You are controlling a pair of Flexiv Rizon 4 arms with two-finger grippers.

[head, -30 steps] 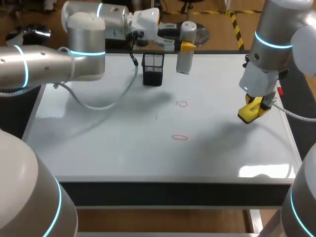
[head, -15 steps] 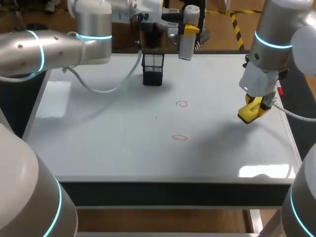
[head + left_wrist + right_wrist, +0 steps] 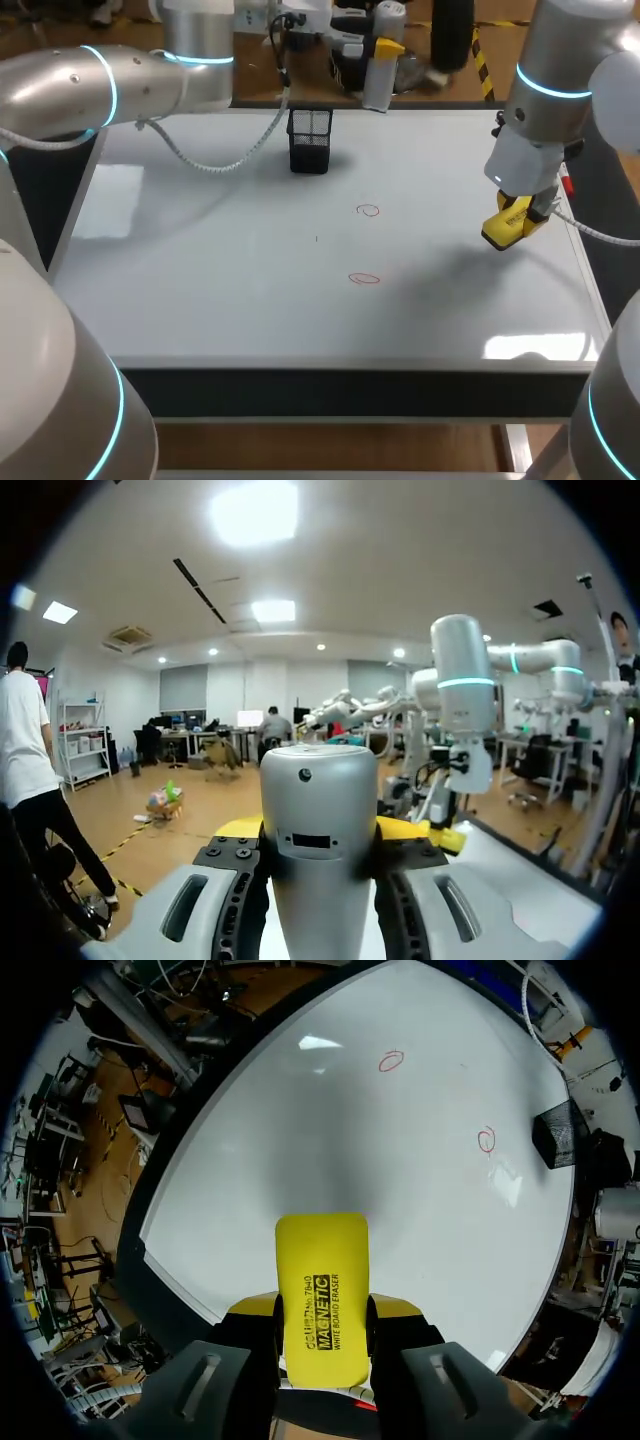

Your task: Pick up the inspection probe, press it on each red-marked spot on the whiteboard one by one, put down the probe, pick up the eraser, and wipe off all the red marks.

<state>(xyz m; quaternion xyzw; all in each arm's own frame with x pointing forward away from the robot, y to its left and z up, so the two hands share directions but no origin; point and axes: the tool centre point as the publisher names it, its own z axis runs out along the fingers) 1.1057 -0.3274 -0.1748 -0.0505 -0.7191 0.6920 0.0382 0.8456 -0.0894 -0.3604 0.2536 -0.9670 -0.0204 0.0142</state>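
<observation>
1. The whiteboard (image 3: pixel 200 300) covered the whole table top, white and glossy, with glare patches at its left side and near right corner.
2. The left arm (image 3: pixel 120 85) came in along the far left edge, and its grey cable (image 3: pixel 215 163) sagged over the far left part of the board, next to the basket.
3. The right arm (image 3: pixel 545 110) stood over the board's right side.
4. The probe (image 3: pixel 318 810) was a smooth grey cylinder with a rounded cap, a small dark slot and a tiny hole in its face. It was held off the surface above the board's far edge, nearly upright.
5. The left gripper (image 3: pixel 380 46) was clamped on the probe, a yellow tip pressing each side of the cylinder.
6. A black mesh basket (image 3: pixel 310 140) stood on the far part of the board, just left of the probe and beyond both marks.
7. The eraser (image 3: pixel 320 1260), a flat yellow block with dark print, was pinched between the fingers of the right gripper (image 3: pixel 320 1322), closed tight on its two sides. It hung above the board's right side, well apart from the marks.
8. The far red mark (image 3: pixel 369 210) and the near red mark (image 3: pixel 364 279) were thin open rings near the board's middle, the near one wider.
</observation>
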